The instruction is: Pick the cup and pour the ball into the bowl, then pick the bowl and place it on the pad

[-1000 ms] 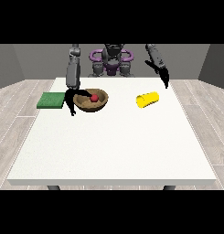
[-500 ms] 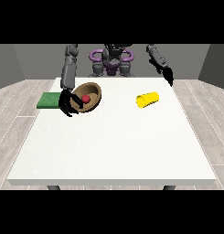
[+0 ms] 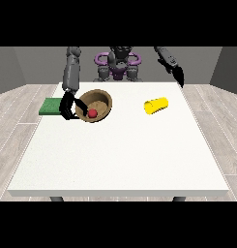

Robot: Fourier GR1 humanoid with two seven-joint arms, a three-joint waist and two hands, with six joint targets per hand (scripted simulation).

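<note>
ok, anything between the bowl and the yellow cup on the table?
Nothing. In the front view the stretch of white table between the bowl, tilted with the red ball inside, and the yellow cup lying on its side is bare.

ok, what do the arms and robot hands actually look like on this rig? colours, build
Both arms are grey, built of rounded cylindrical segments. Each ends in a black robot hand: the one at the view's left, the other at the view's right. The torso between them is dark grey with purple rings at the hips. No cables or markings can be made out.
</note>
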